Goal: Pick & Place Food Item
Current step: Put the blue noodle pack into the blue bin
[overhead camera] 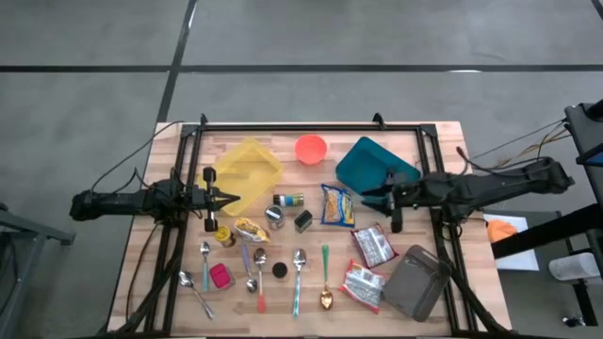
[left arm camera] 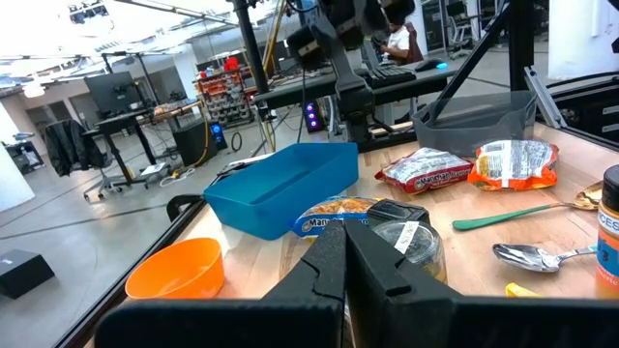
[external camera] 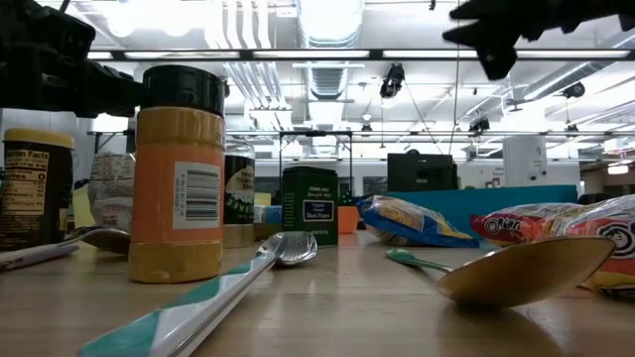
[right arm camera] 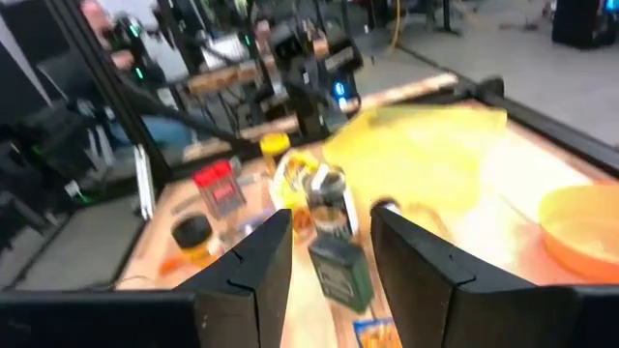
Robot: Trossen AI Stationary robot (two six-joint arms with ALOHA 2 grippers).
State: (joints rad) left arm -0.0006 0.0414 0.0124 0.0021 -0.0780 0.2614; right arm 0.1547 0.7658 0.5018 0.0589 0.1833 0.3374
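Crinkled foil snack bags (overhead camera: 375, 247), a yellow chip bag (overhead camera: 337, 205) and small tins (overhead camera: 302, 220) lie on the slatted wooden table (overhead camera: 433, 151). Just ahead of the right gripper (overhead camera: 369, 200) sits the chip bag, beside the teal bin (overhead camera: 366, 160); its fingers (right arm camera: 256, 261) stand apart, holding nothing. Only the low view shows the spice jar's (external camera: 178, 174) barcode label. Both arms stretch level, pointing inward. The left gripper (overhead camera: 236, 198), fingers together, points across the yellow bin (overhead camera: 247, 168).

A yellow tray (overhead camera: 248, 168), an orange bowl (overhead camera: 311, 148), a teal bin (overhead camera: 372, 162) and a grey bin (overhead camera: 415, 282) sit on pale wood.
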